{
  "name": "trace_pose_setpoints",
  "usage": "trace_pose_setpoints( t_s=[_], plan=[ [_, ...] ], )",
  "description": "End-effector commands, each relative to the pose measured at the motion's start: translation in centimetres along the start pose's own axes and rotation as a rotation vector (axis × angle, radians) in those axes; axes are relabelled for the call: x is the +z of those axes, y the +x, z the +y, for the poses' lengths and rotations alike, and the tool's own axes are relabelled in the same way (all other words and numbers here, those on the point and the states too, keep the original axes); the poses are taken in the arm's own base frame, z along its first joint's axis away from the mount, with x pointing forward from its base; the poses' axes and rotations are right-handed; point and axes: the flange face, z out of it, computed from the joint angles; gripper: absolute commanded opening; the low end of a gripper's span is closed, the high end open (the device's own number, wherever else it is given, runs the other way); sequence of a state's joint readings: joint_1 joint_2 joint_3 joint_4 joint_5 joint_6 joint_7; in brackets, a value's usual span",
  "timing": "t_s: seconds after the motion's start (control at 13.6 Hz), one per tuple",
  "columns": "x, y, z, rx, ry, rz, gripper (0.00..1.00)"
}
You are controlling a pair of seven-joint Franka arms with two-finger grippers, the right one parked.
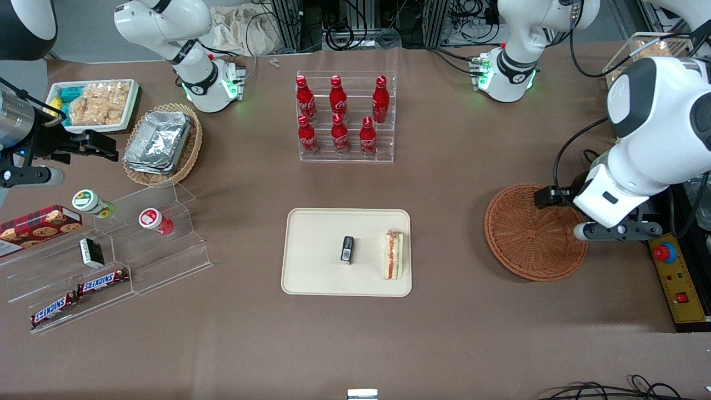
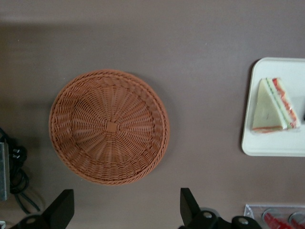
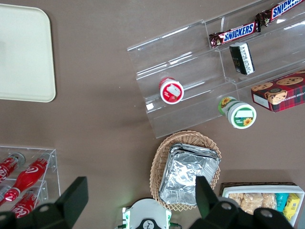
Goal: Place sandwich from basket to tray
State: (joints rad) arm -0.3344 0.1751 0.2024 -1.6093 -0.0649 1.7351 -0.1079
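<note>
The sandwich (image 1: 394, 254) lies inside the cream tray (image 1: 311, 244), on the side nearest the basket, with its red-orange and white filling showing. It also shows in the left wrist view as the sandwich (image 2: 275, 106) on the tray (image 2: 271, 143). The reddish-brown wicker basket (image 1: 527, 239) (image 2: 109, 126) holds nothing. My left gripper (image 1: 616, 232) (image 2: 126, 210) hangs high above the basket's rim toward the working arm's end of the table. It is open wide, with nothing between its black fingers (image 2: 190, 210).
A small black packet (image 1: 347, 249) lies mid-tray. Farther from the front camera is a clear rack of red bottles (image 1: 344, 119). Toward the parked arm's end are acrylic shelves with snacks (image 1: 111, 261), a tan basket of foil trays (image 1: 161, 141) and a white snack tray (image 1: 94, 103). A yellow button box (image 1: 675, 278) sits beside the basket.
</note>
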Motion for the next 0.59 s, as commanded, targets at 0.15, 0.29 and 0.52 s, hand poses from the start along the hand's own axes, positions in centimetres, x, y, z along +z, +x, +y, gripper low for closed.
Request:
trace_pose_setpoints(
  t_s=[0.15, 0.29, 0.52],
  plan=[
    [-0.8, -0.8, -3.6, 0.109, -0.018, 0.027, 1.00],
    [-0.9, -0.2, -4.0, 0.143, 0.011, 0.026, 1.00],
    [-2.0, 0.4, -4.0, 0.146, 0.015, 0.033, 1.00]
  ],
)
